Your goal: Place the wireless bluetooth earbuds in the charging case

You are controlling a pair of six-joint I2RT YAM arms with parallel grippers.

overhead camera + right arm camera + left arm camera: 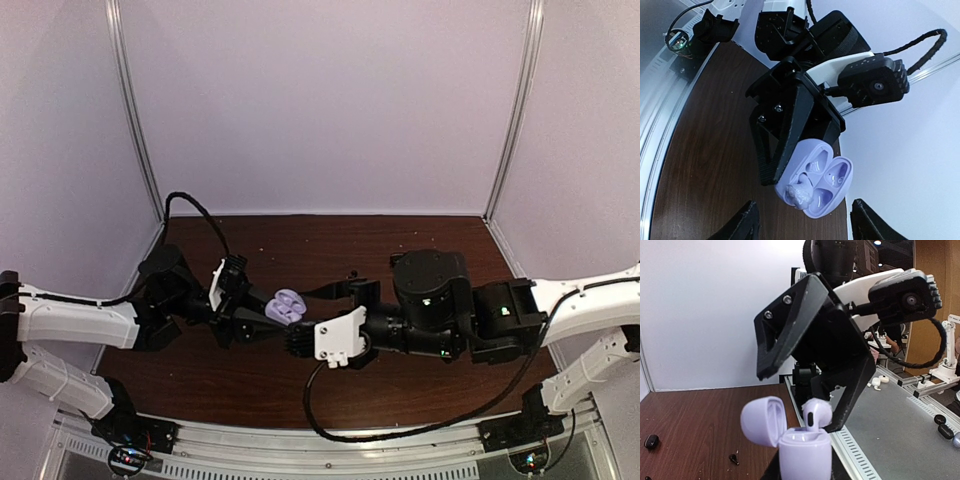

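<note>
Where the two arms met at the centre of the top view, the left gripper (262,316) was clamped on the case (287,305), holding it above the table (300,400). Case lilac, lid hinged open. In the left wrist view it filled the bottom centre, with the lid swung to the left of the base.

One pale earbud (816,414) stood in the case's mouth, rounded head up and stem down in a well, not fully sunk. In the right wrist view the same bud showed as a whitish lump at the case's lower-left rim, lower centre of frame.

Right gripper (805,226): jaws parted wide, nothing between them. Its two fingertips sat at the bottom edge of its own view, either side of the case and short of it. In the left wrist view one black right finger (852,390) came down just right of the bud; contact could not be judged.

A small black bud (651,441) lay on the table at the lower left of that view, well apart from the case.
</note>
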